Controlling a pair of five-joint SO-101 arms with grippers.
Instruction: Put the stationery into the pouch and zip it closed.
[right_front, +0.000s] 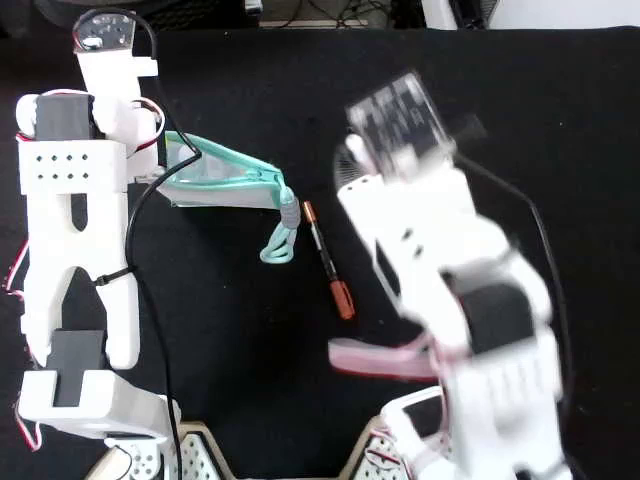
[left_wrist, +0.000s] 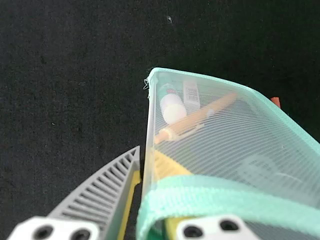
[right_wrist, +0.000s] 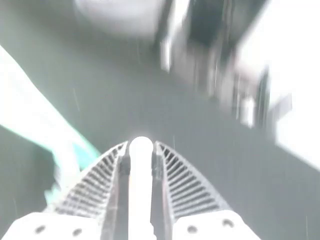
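Observation:
The teal mesh pouch (right_front: 225, 180) lies at the back left, with its zip pull and teal loop (right_front: 282, 238) trailing toward the middle. My left gripper (left_wrist: 147, 162) is shut on the pouch's (left_wrist: 225, 145) edge. Through the mesh I see an orange pen (left_wrist: 197, 120), a white-capped stick (left_wrist: 172, 110) and a yellow item. Another orange pen (right_front: 326, 260) lies on the table beside the pouch. My right gripper (right_wrist: 141, 147) is shut on a pale round stick (right_wrist: 141, 170), with the pouch (right_wrist: 35, 125) off to one side. The right arm (right_front: 440, 260) is blurred.
The table top is a black cloth (right_front: 230, 330). A pink, long thing (right_front: 375, 358) pokes out from under the right arm near the front; I cannot tell whether it is held. The left arm (right_front: 75, 230) stands along the left edge.

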